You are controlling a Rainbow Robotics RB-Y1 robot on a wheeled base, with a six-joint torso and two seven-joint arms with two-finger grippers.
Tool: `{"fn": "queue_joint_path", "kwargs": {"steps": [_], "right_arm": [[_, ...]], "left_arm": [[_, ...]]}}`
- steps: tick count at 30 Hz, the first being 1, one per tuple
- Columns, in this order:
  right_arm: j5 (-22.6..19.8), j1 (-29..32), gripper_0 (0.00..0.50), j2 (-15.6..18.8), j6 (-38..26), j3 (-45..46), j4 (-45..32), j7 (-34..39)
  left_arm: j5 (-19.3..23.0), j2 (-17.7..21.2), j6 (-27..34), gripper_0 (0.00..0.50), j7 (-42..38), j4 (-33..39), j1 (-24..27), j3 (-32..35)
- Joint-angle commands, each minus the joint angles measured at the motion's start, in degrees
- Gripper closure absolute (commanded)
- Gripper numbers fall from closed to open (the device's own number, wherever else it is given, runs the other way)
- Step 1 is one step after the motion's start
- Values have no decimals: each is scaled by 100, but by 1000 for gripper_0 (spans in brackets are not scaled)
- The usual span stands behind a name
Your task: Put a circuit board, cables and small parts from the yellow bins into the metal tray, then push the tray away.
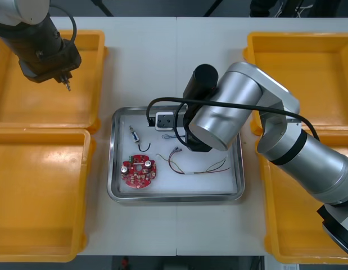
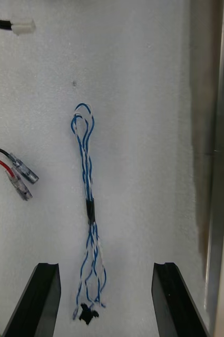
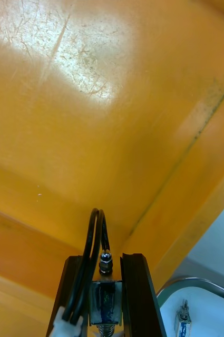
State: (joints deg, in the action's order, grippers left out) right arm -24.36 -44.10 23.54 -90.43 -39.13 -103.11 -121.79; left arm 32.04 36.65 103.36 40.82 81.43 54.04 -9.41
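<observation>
Left gripper [image 1: 66,83]: over the far left yellow plastic bin [image 1: 27,107], jaws clamped on a small metal part [image 3: 105,303] with black cable [image 3: 93,237]. White-floored metal tray [image 1: 176,197]: holds a round red circuit board [image 1: 139,171]. Right gripper [image 2: 105,267]: jaws open, straddling a twisted blue and white cable [image 2: 85,158] on the tray floor.

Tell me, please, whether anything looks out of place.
Nothing stands out. The twisted blue and white cable lies in the metal tray under the open right pincer; the left pincer holds a small metal part over a yellow bin.
</observation>
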Motion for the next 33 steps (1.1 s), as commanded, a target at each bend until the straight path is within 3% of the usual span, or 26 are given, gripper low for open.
{"fn": "queue_joint_path", "kwargs": {"steps": [1,7,14,21,24,33], "right_arm": [[-51,6,0,10,-616,494,-772,-2],[-33,6,0,1,-1957,1065,-1413,305],[-7,165,0,19,-1957,1760,-2169,1747],[-569,587,0,212,-1957,2744,-2485,3496],[-578,613,0,300,-1957,3025,-2521,3979],[-763,1290,0,731,-1957,3772,-3074,5069]], "left_arm": [[127,255,9,500,251,277,-8,159],[347,255,106,500,145,532,1,150],[540,255,440,500,-101,1086,1,-140],[689,211,413,500,-883,1622,1,-790],[698,150,396,500,-1138,1789,1,-1045],[672,-17,-387,500,-2201,1877,1,-1968]]}}
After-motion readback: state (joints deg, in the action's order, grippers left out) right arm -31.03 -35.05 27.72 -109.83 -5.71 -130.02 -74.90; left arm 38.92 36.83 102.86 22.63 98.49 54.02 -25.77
